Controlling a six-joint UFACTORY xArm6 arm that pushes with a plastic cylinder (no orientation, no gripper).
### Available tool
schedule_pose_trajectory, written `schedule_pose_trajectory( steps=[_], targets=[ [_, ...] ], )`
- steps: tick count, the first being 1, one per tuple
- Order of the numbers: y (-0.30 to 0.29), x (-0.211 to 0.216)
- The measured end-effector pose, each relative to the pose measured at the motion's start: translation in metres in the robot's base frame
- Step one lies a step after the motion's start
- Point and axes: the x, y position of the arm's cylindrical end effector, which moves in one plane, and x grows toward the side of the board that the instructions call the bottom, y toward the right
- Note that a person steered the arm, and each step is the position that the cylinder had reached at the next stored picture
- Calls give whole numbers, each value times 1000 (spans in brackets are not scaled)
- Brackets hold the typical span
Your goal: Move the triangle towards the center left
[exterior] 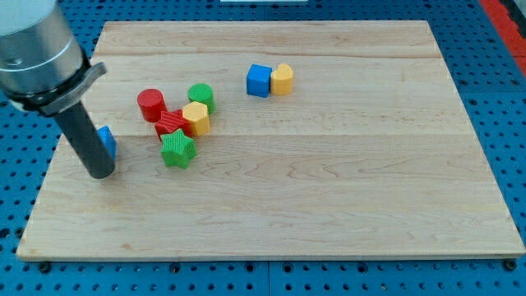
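Observation:
A blue block (108, 141), likely the triangle, sits near the board's left edge, mostly hidden behind my rod. My tip (100, 173) rests on the board just left of and below it, touching or nearly touching. A cluster lies to the right: a red cylinder (151, 105), a green cylinder (201, 97), a yellow hexagon block (196, 117), a red star (172, 123) and a green star (177, 149).
A blue cube (259, 80) and a yellow block (282, 79) stand side by side near the view's top centre. The wooden board (329, 189) lies on a blue pegboard; its left edge is close to my tip.

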Motion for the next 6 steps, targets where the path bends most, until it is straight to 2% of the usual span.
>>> schedule_pose_trajectory(
  steps=[2, 3, 4, 6],
  targets=[
    [6, -3],
    [15, -18],
    [12, -35],
    [-4, -37]
  ],
)
